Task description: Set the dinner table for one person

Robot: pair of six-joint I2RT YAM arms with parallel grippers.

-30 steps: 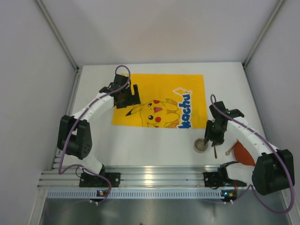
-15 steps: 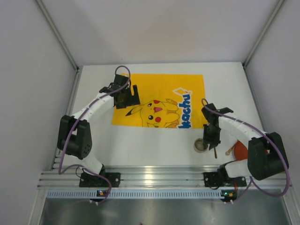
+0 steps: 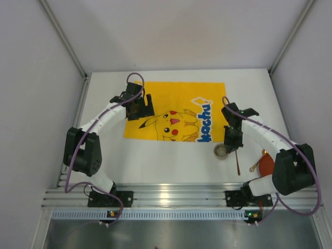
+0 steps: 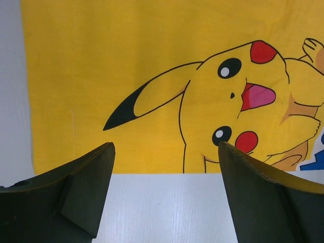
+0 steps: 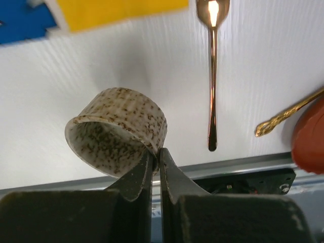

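White dinner table (image 3: 171,158) fills the floor of the walled cell, w/ both arm bases at its near edge by the aluminium rail (image 3: 171,197). On its far-centre part the yellow mat (image 3: 176,104) lies flat, cartoon print in the middle, blue lettering along its right side. Just off the mat's near-right corner, over bare white top, is the speckled cup (image 3: 222,151), w/ the right gripper (image 3: 232,141) on it. Right wrist view: jaws closed to a sliver, pinching the cup's rim; cup (image 5: 119,129) tilted, mouth toward the camera. Just right of the cup, not touching, the copper spoon (image 5: 212,76) lies on the table, bowl toward the mat, handle toward the rail. Further right is a gold utensil (image 5: 288,114), its end just beside a red-orange round item (image 3: 266,167) partly hidden by the right arm. Left gripper (image 3: 140,106) hovers over the mat's far-left area, well apart from the rest; jaws wide, nothing between them, mat edge + bare table below (image 4: 162,202)
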